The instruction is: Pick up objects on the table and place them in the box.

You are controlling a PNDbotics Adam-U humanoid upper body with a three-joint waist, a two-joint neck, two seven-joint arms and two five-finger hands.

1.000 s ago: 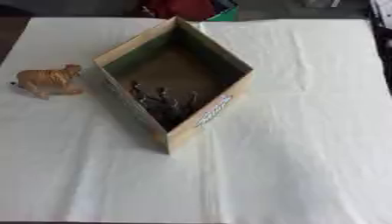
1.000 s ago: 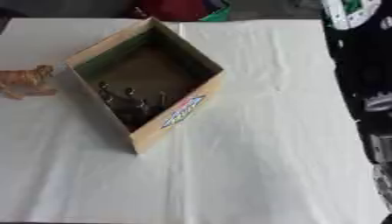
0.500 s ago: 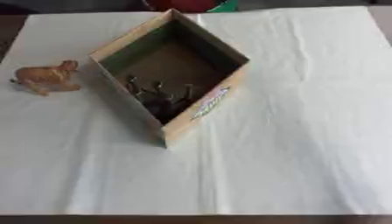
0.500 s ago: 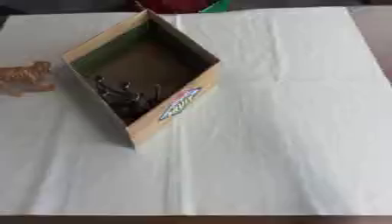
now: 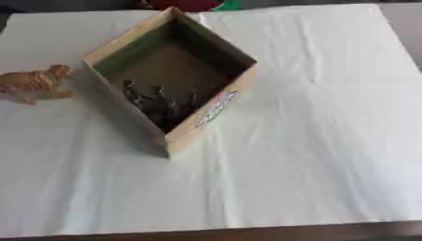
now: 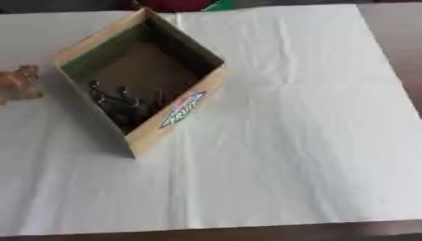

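1. A white cloth (image 5: pixel 313 117) covers the tabletop (image 5: pixel 247 233), whose brown surface shows only as a thin strip along the near edge and at the far right corner.
2. An open cardboard box (image 5: pixel 210 115) stands on the cloth left of the middle, nearer the far edge than the near one. It is turned so that one corner points at the near edge and the opposite corner at the far edge.
3. A coloured label (image 6: pixel 183 109) runs along the box's outer wall that faces the near right.
4. Inside the box, in its near corner, lies a heap of dark things (image 5: pixel 161 106); their shapes cannot be made out. The rest of the box floor is bare brown card.
5. A small orange-brown toy animal (image 5: pixel 35 84) stands on the cloth near the left edge of the tabletop, just beside the box's left wall and apart from it. It is outside the box.
6. Something red and green (image 5: pixel 202 4) shows at the far edge behind the box, cut off by the frame.
7. Neither hand appears in either view, so whether their fingers are spread or curled cannot be told.
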